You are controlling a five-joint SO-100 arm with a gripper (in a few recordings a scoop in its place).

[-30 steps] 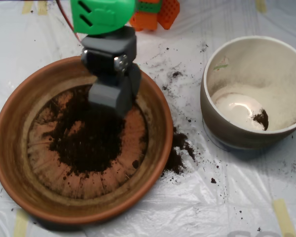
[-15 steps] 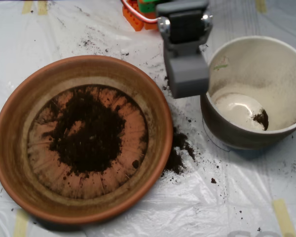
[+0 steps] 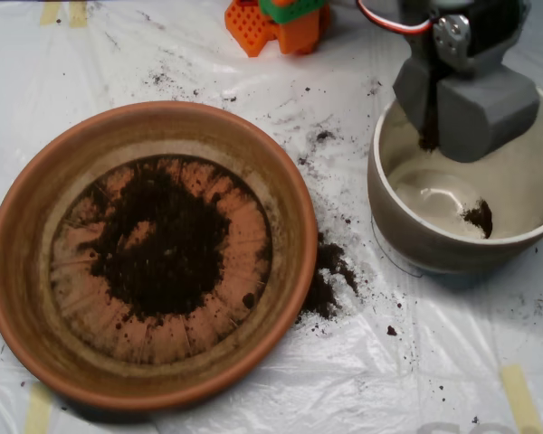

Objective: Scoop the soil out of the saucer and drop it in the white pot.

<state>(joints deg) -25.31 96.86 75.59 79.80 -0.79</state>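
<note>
The terracotta saucer sits at the left with a dark patch of soil on its ridged base. At the right stands the white pot; a small clump of soil lies on its floor. My grey scoop hangs over the pot's far side, above the rim. Its two halves stand slightly parted, and dark soil shows in the gap between them.
Spilled soil lies on the white plastic sheet between saucer and pot, with crumbs scattered further out. An orange and green block of the arm's base stands at the top middle. Tape strips mark the sheet's edges.
The scoop has lifted out of the saucer and swung right, from over the saucer's far side to above the white pot. Its halves now show a gap.
</note>
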